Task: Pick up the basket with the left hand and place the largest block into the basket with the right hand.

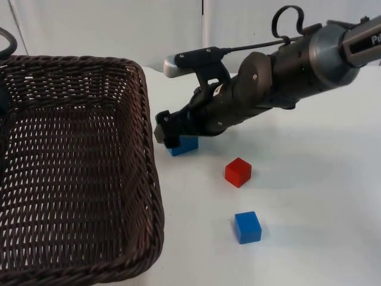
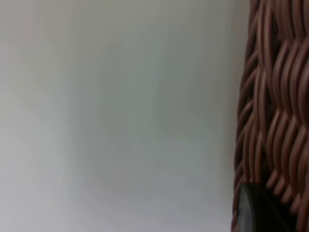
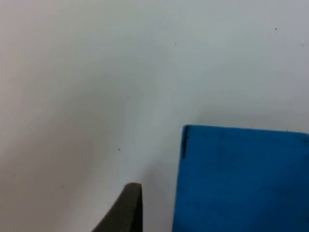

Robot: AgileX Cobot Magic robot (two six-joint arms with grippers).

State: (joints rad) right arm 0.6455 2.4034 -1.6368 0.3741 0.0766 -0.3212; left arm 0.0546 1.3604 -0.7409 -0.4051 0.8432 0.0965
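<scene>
Blue and partly hidden, the block at the gripper (image 1: 186,145) rests on the table (image 1: 309,179) just beside the basket's right wall, and it is the block the right arm has gone to. Whether it is truly the largest cannot be settled, since much of it is covered from above, though it bulks large in the right wrist view (image 3: 241,179). The right gripper (image 1: 168,134) is low over it, reaching from the far right toward the basket, so the block lies directly under and just ahead of its fingertips. One dark fingertip (image 3: 123,210) stands just beside the block's edge with a thin strip of table between them; the other side is out of sight, but the gripper stands open and grips nothing yet.

The basket (image 1: 149,179), dark brown wicker, is in the left arm's keeping: a left fingertip (image 2: 256,210) lies against its weave (image 2: 275,121), though the state of the left gripper cannot be told.

Further from the basket sit a red block (image 1: 238,172) and, nearer the camera, a second blue block (image 1: 247,227), both apart from the gripper.

The coming move probably turns on closing around the near block, then carrying it a short way leftward over the basket's rim.
</scene>
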